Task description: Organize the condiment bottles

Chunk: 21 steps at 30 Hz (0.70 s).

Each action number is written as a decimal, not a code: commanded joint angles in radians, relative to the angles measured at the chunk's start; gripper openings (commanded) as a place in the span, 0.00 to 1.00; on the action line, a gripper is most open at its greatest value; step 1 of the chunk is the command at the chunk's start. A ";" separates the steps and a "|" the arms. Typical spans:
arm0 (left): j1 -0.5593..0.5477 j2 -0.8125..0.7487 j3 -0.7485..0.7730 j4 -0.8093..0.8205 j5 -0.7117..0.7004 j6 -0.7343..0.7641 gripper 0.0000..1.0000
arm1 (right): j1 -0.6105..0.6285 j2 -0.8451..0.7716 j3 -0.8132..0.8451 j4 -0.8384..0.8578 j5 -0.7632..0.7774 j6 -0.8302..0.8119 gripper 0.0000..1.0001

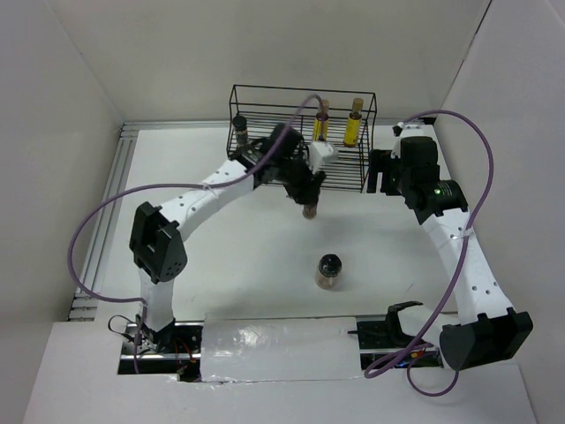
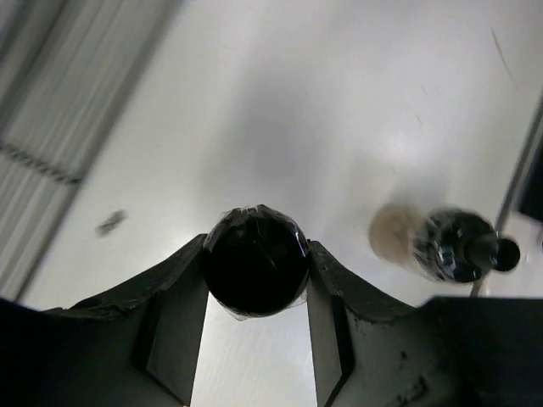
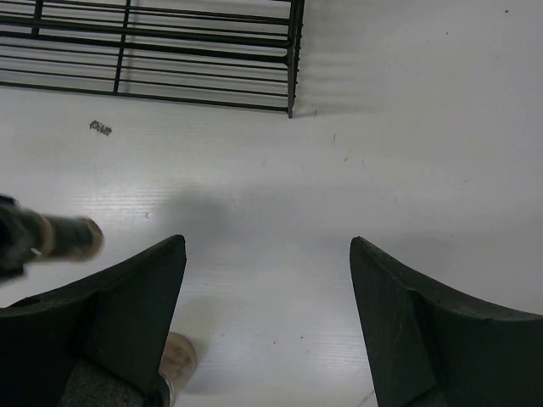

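Starting at your left, the wire rack (image 1: 346, 170) is sitting at the far side of the table (image 1: 221, 256), and one short dark-lidded jar (image 1: 238, 126) is standing upright in its left end. Your left hand (image 1: 307, 193) is hanging just in front of the rack's middle, its two fingers clamping the black lid of the held jar (image 2: 254, 261). That jar is hanging above the table with its long axis running along the hand's own line, lid toward the wrist and tan base pointing down toward the near edge. Nearer the arm bases, a black-lidded jar (image 1: 327, 270) is standing alone on the table, lid up. In the rack's right half, a yellow bottle (image 1: 320, 126) and a second yellow bottle (image 1: 353, 126) are standing upright side by side, tan caps up. Your right hand (image 3: 267, 254) is hovering beside the rack's right end, its fingers spread wide and gripping nothing.
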 commanded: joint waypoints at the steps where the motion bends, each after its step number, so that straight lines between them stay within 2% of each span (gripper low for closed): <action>1: 0.086 -0.081 0.162 -0.129 -0.144 -0.222 0.00 | -0.009 -0.020 -0.001 0.048 0.021 0.046 0.84; 3: 0.125 -0.078 0.254 -0.217 -0.194 -0.268 0.00 | -0.012 -0.017 0.004 0.057 0.046 0.060 0.84; 5: 0.149 -0.081 0.305 -0.227 -0.231 -0.275 0.00 | -0.015 -0.008 0.008 0.065 0.061 0.077 0.84; 7: 0.188 -0.092 0.310 -0.186 -0.308 -0.262 0.00 | -0.015 -0.002 0.013 0.068 0.069 0.083 0.84; 10: 0.244 -0.099 0.319 -0.115 -0.346 -0.255 0.00 | -0.015 0.006 0.017 0.069 0.058 0.086 0.84; 21: 0.353 0.019 0.415 0.005 -0.394 -0.259 0.00 | -0.015 0.006 0.028 0.046 0.045 0.090 0.84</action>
